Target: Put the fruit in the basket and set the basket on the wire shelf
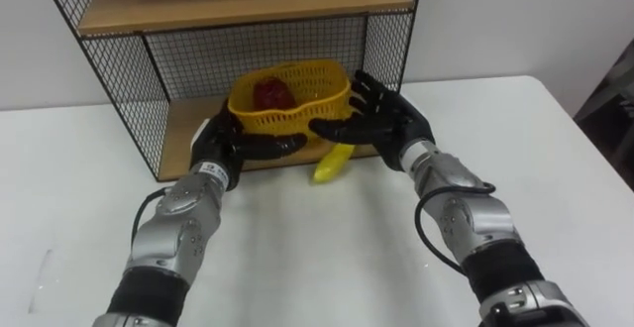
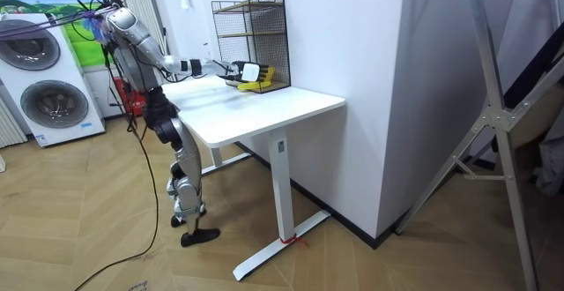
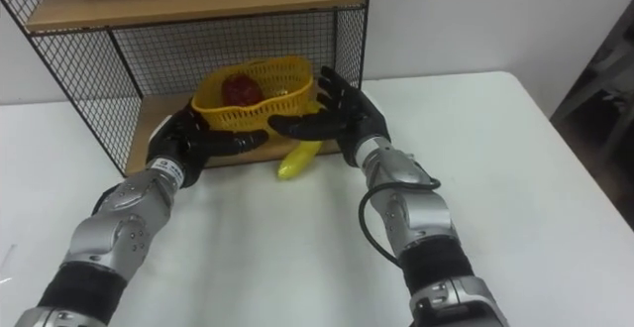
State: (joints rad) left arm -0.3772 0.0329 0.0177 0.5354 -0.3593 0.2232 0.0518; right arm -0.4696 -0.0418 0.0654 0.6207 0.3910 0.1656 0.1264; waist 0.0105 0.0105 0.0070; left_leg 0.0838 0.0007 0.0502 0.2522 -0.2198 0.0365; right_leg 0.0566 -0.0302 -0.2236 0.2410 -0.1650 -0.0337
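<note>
Yellow plastic mesh basket [image 1: 289, 97] holding a dark red fruit [image 1: 273, 93], at the lower board of the black wire shelf [image 1: 129, 89]. Left hand [image 1: 230, 141] and right hand [image 1: 384, 119] press its sides with outstretched fingers. A yellow banana [image 1: 333, 162] lies outside. The basket is probably light and flexible, so it is best supported under the base.

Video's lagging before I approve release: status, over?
Both open: left hand and right hand flank yellow plastic mesh basket at lower board of black wire shelf. Red fruit inside. Yellow banana outside, below basket's front.
</note>
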